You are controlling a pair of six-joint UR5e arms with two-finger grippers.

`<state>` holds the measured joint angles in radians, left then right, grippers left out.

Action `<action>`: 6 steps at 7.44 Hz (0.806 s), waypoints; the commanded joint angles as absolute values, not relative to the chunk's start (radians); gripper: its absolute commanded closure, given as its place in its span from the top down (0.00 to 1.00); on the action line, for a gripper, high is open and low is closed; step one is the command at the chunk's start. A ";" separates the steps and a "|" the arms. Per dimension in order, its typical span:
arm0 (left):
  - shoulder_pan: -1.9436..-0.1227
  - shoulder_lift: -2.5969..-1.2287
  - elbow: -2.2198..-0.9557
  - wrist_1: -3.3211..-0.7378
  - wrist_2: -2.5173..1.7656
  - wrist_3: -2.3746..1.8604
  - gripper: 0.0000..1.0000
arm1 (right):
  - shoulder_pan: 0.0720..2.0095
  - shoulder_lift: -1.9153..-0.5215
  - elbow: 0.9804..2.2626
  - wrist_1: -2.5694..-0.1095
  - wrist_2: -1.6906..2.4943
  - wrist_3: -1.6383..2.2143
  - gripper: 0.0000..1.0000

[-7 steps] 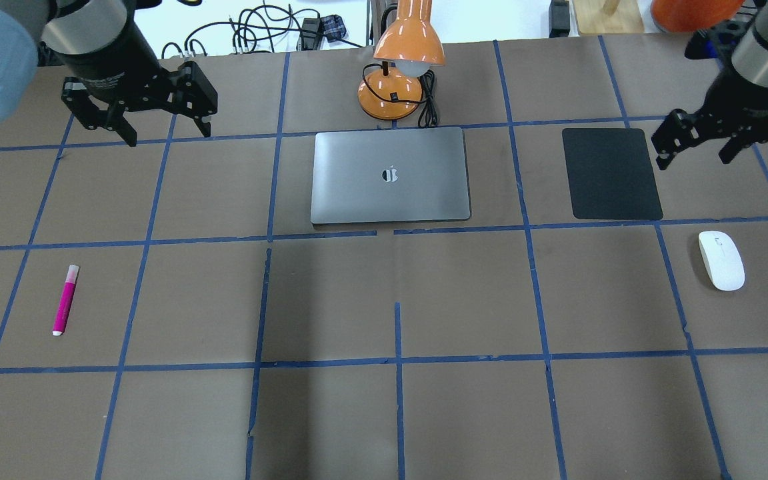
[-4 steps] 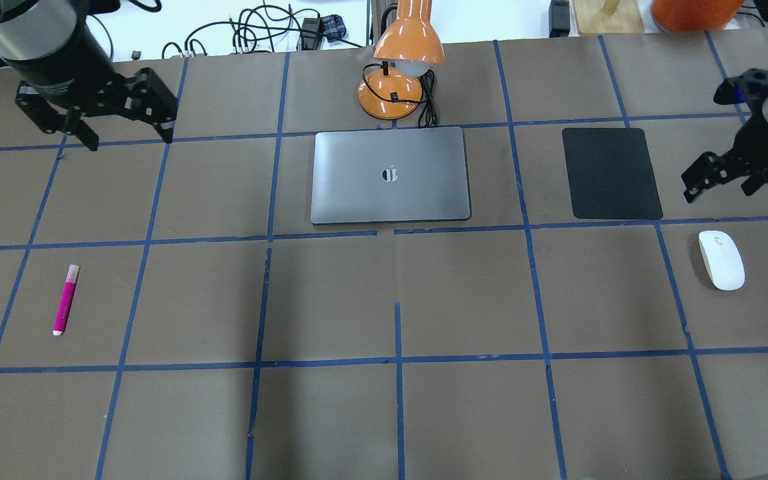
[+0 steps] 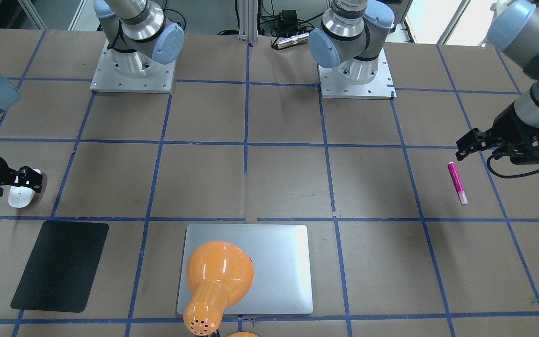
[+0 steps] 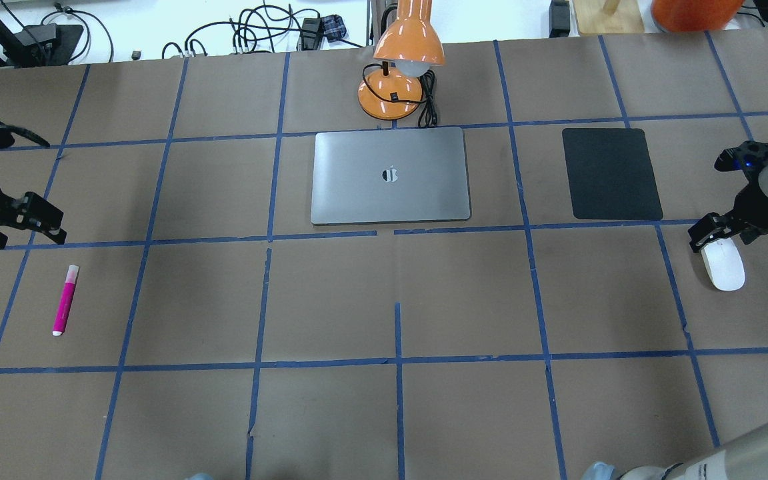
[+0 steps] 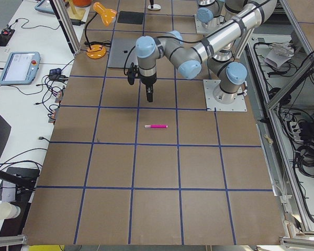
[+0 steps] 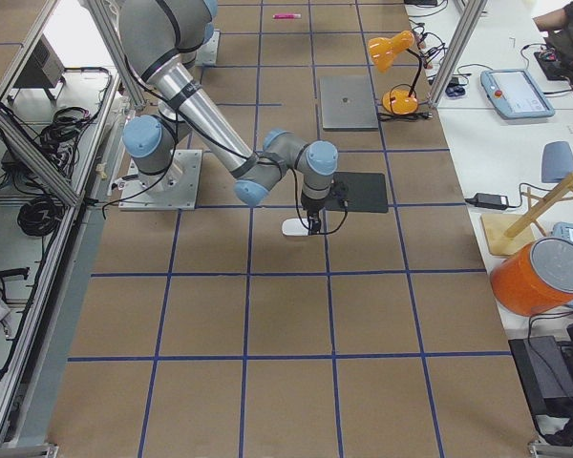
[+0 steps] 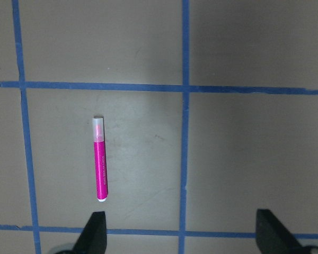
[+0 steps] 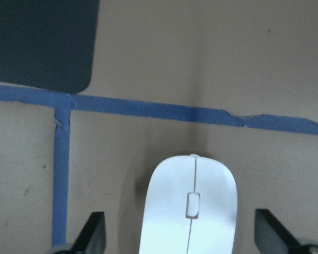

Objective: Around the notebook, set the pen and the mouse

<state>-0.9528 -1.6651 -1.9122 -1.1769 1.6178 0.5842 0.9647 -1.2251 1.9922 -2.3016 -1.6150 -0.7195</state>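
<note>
The pink pen lies flat on the brown table at the left, also visible in the left wrist view. My left gripper hangs open just beyond the pen's pale end, above it and not touching it. The white mouse sits at the far right. My right gripper is open over the mouse's far end, and in the right wrist view the mouse lies between the spread fingers. The silver-grey notebook lies closed at the table's middle back.
An orange desk lamp stands just behind the notebook, its cord beside the base. A flat black mat lies right of the notebook, beyond the mouse. Blue tape lines grid the table. The two arm bases stand at the robot's edge.
Both arms have swung outward and toward the robot's side. The left gripper has dropped toward the pen. The right gripper has come down over the mouse. Pen, mouse and notebook have not moved.
</note>
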 commanded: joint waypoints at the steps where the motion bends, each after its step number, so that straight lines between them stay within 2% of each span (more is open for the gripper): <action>1: -0.831 -1.777 -2.055 -0.917 1.621 0.761 1.00 | 0.959 -1.223 2.008 -2.295 -1.621 -0.723 1.00; 3: -0.807 -1.862 -2.086 -0.879 1.624 0.715 0.79 | 0.959 -1.224 2.028 -2.310 -1.626 -0.721 1.00; 5: -0.810 -1.882 -2.088 -0.867 1.621 0.653 0.80 | 0.959 -1.224 2.026 -2.307 -1.657 -0.748 0.66; 6: -0.810 -1.891 -2.088 -0.841 1.621 0.657 0.68 | 0.959 -1.227 2.019 -2.306 -1.660 -0.755 0.42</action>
<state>-0.8105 -1.8775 -2.0865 -0.8648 1.6220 0.6642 0.9588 -1.2247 2.0244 -2.3062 -1.6526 -0.7410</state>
